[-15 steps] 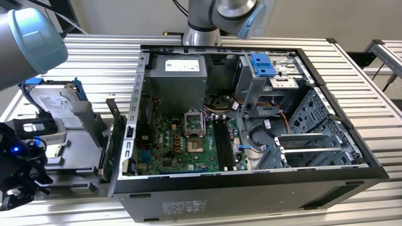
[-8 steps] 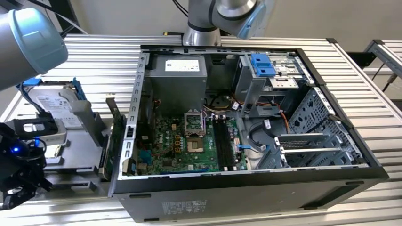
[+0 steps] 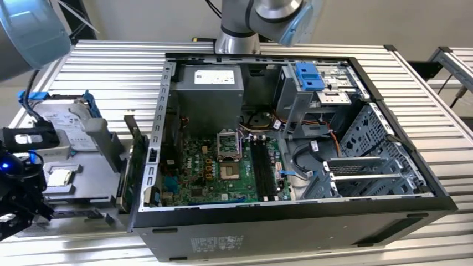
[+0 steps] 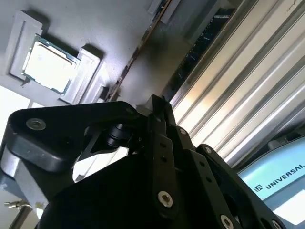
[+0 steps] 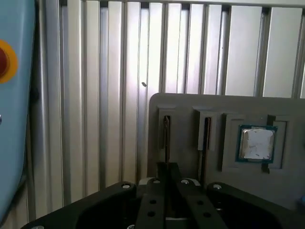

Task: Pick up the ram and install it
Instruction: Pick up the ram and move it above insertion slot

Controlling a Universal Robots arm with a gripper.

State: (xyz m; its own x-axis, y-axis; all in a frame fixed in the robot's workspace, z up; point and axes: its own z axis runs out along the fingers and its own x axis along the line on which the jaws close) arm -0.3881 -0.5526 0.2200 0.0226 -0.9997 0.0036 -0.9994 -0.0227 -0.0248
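Two fingers (image 5: 153, 202) of my gripper (image 5: 167, 168) are pressing together with no gap showing between them, and they are clamping the near end of the ram (image 5: 166, 136) (image 4: 202, 45). It is one thin stick, standing on its edge in a slot of the grey holder (image 5: 186, 102) and running straight away from my fingertips; in the second wrist view it is showing a strip of dark board. That holder is carrying two slots side by side, each with one stick in it: the ram I am gripping, and one second stick (image 5: 206, 138) just beside my fingertips and apart from them. One processor chip (image 5: 257, 144) is lying flat in its own square recess, farther out on the same side as the second stick. The holder is resting on the slatted metal table (image 5: 114, 71), whose ribs are running on beyond the holder's far edge. On the side of my fingers away from the chip, one pale blue panel (image 5: 14, 119) with one red button (image 5: 2, 59) is standing near. In the exterior view, one hard drive (image 3: 63, 124) is sitting by the holder, and one open computer case (image 3: 296, 233) is lying well away from my fingers, toward the exterior view's right, with the ram not yet in it.
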